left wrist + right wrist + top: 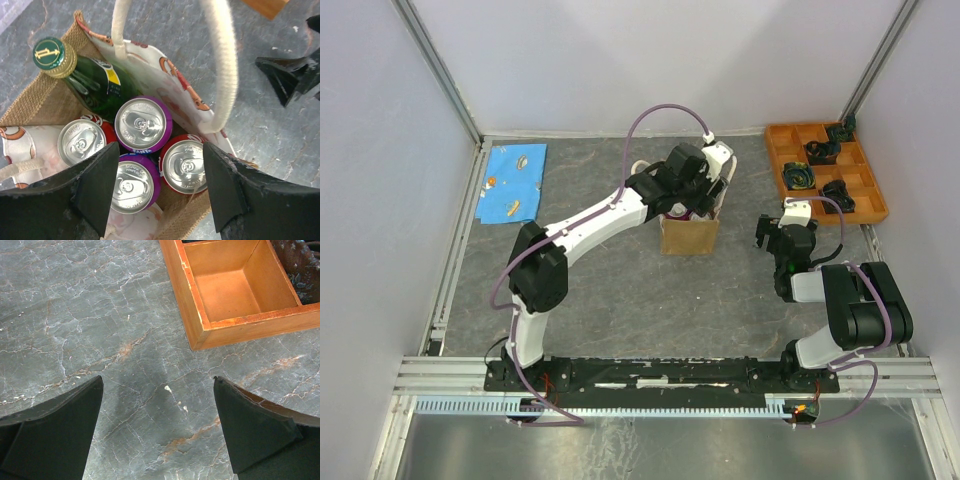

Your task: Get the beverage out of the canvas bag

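Left gripper, fingers spread, hovers over the bag; best lower straight onto the central purple can, clearing the handle at 2 o'clock and the bottle at 10; right gripper idles, spread.

Canvas bag upright mid-tabletop, tan burlap, white rope handles. Inside: green bottle leaning in a corner; two purple cans, two red cans upright.
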### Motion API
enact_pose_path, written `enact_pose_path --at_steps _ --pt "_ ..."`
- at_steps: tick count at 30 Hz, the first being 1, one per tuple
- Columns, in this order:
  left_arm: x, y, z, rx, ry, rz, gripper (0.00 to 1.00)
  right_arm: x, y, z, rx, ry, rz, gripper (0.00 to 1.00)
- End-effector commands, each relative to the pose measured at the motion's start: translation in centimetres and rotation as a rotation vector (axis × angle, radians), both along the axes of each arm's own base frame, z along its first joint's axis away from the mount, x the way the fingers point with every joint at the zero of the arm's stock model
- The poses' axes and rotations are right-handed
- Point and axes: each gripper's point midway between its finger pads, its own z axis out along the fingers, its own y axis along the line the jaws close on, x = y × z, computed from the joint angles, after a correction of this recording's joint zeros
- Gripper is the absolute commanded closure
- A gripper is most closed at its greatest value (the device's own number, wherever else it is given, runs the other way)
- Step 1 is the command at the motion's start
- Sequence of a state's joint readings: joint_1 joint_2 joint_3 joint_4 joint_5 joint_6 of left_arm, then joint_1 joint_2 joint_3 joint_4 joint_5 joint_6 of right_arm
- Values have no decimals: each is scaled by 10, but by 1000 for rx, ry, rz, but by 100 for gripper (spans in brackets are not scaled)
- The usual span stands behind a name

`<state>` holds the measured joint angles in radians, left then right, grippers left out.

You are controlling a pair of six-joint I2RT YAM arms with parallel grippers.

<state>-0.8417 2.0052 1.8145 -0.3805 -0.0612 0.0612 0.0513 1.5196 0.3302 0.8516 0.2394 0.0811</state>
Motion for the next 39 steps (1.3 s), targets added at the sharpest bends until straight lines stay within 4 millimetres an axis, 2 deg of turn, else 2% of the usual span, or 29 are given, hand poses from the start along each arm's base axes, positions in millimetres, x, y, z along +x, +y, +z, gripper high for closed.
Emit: enact_pose_path --at_steps 1,6,14,22,29,39 --pt "-1 -3 -10 -22 54 14 24 12 1 19 2 -63 4 1" --pt "-12 -5 -25 -22 119 -3 22 12 1 19 2 -63 4 1" --pt "-24 0 -36 10 187 11 17 12 1 20 1 -63 5 1" --pt "-41 -13 -44 14 220 -45 18 13 1 20 3 -64 5 1" --pt "-46 -25 -52 23 232 -85 18 12 0 19 2 -62 4 1" --pt "-52 -26 -75 55 286 -108 18 12 1 20 3 -64 4 1"
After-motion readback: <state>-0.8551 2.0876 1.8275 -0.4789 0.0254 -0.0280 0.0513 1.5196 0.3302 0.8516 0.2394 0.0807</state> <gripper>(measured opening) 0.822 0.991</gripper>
